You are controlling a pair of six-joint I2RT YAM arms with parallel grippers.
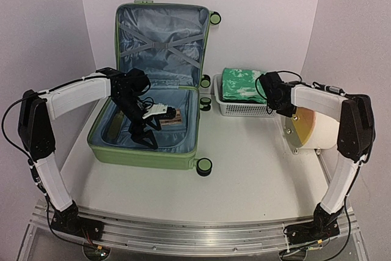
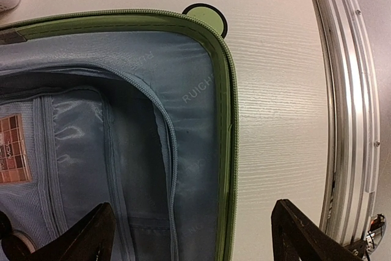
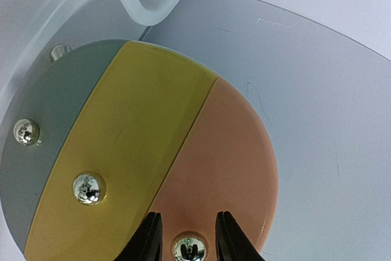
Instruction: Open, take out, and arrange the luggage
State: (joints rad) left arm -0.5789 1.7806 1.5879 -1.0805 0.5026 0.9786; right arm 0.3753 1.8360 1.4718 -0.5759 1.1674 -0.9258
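The luggage (image 1: pixel 140 156) lies open on the table (image 1: pixel 256 169), lid raised to expose the lining, so the left gripper (image 2: pixel 192 233) hangs over its lower half, jaws spread wide and empty, while the right gripper (image 3: pixel 188 236) faces the cylinder face (image 3: pixel 153 139), fingers narrowly parted; grasp indeterminable.

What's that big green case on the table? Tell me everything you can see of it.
The suitcase is a light-green hard shell lying open on the white table, lid raised at the back. Grey-blue shiny fabric lines it, with crossed straps in the lid. Black wheels with green hubs line its right side. A brown checkered item lies inside. The left gripper hangs open over the lower half; contact is unclear.
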